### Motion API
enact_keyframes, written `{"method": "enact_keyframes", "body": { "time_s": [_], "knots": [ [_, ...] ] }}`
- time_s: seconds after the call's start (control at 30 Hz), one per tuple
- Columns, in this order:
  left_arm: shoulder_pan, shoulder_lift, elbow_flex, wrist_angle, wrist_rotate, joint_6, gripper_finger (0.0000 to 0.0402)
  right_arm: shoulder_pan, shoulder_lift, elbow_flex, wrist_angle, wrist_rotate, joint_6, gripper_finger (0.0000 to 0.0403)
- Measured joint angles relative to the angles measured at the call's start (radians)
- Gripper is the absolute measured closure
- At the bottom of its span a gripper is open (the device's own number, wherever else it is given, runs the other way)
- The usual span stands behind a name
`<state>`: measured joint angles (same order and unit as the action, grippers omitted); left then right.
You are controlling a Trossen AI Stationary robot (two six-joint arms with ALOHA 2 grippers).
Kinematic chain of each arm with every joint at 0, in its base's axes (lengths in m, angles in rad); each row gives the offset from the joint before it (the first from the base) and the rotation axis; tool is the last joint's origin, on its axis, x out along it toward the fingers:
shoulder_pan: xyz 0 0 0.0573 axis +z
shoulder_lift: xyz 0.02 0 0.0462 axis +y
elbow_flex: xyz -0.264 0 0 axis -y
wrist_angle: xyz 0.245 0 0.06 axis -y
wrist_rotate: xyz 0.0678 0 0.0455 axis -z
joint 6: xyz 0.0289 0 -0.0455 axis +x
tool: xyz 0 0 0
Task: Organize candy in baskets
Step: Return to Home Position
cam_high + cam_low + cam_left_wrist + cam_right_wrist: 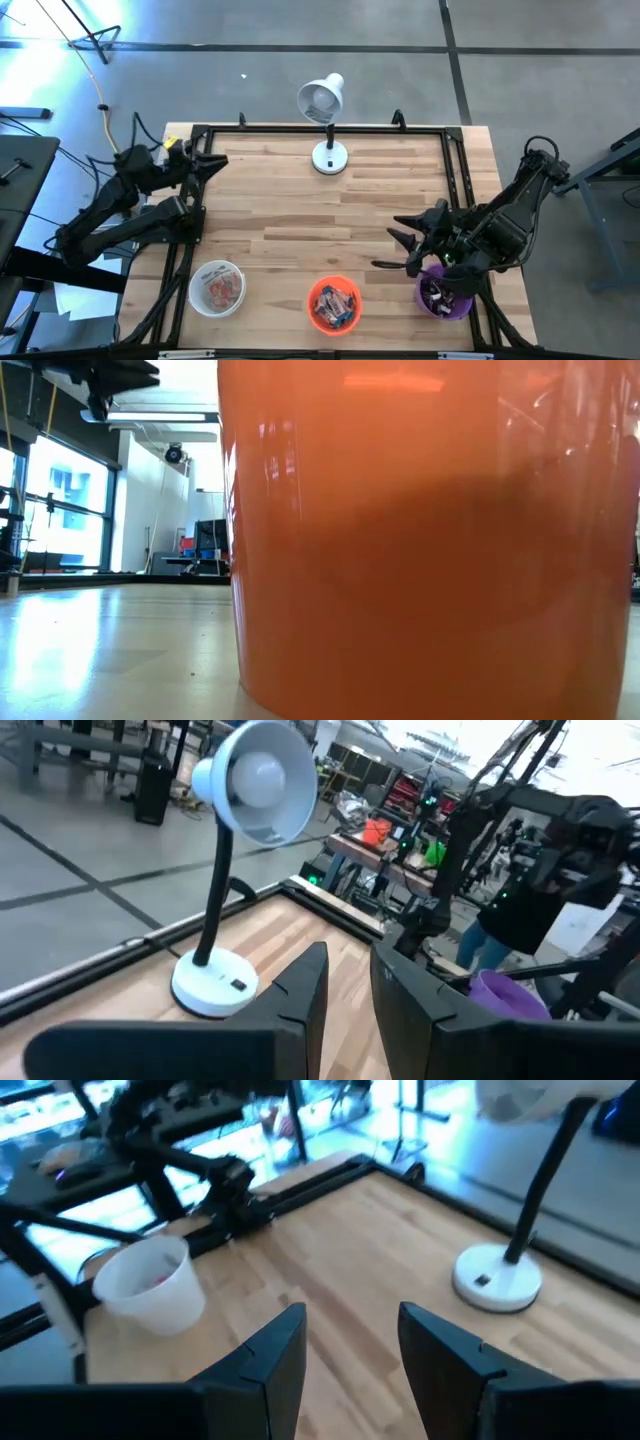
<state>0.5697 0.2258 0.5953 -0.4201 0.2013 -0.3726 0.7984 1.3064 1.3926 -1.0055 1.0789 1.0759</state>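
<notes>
Right pincer [392, 248] hung wide, empty, purple basket [460, 306] with candy [436, 293] just behind it under the wrist, so best lifted clear of that rim before folding home; left pincer [220, 160] narrow, empty, well apart.

White desk lamp [326, 125] on table [300, 220]

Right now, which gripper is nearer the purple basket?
Right. The right gripper is just beside the purple basket; the left gripper sits across the table, near its back left corner.
</notes>
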Motion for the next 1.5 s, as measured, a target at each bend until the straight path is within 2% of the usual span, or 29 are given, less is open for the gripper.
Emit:
{"method": "enact_keyframes", "body": {
  "time_s": [0.13,0.27,0.37,0.53,0.7,0.9,1.0,1.07,1.2,1.3,1.4,1.5],
  "knots": [
    [-0.003,-0.010,-0.080,0.074,-0.003,-0.024,0.0337,0.000,0.038,0.000,-0.002,0.073,0.059,0.0249],
    [-0.003,-0.016,-0.148,0.127,0.000,-0.053,0.0337,-0.010,0.130,-0.001,-0.002,0.105,0.165,0.0249],
    [-0.003,-0.017,-0.157,0.138,0.000,-0.053,0.0337,-0.021,0.186,-0.002,-0.004,0.139,0.226,0.0249],
    [-0.003,-0.017,-0.157,0.186,0.000,-0.017,0.0337,-0.045,0.219,-0.002,-0.004,0.204,0.234,0.0249],
    [-0.002,-0.017,-0.157,0.199,0.000,-0.010,0.0337,-0.085,0.237,-0.002,0.068,0.174,0.220,0.0249],
    [-0.002,-0.017,-0.157,0.201,0.000,-0.016,0.0337,-0.108,0.212,-0.002,0.165,0.034,0.170,0.0249],
    [-0.003,-0.017,-0.157,0.201,0.001,-0.025,0.0337,-0.111,0.164,-0.002,0.296,-0.013,0.051,0.0249],
    [-0.003,-0.017,-0.157,0.201,0.011,-0.027,0.0337,-0.126,0.132,-0.002,0.419,-0.086,-0.074,0.0249],
    [-0.002,-0.017,-0.157,0.201,0.057,-0.039,0.0337,-0.196,0.096,-0.001,0.655,-0.295,-0.301,0.0249],
    [-0.002,-0.017,-0.157,0.201,0.083,-0.057,0.0337,-0.271,0.094,-0.001,0.793,-0.501,-0.406,0.0249],
    [-0.002,-0.017,-0.157,0.201,0.115,-0.070,0.0337,-0.349,0.103,0.000,0.893,-0.719,-0.490,0.0249],
    [-0.003,-0.017,-0.157,0.202,0.135,-0.075,0.0337,-0.406,0.108,-0.001,0.920,-0.859,-0.593,0.0249]
  ]
}}
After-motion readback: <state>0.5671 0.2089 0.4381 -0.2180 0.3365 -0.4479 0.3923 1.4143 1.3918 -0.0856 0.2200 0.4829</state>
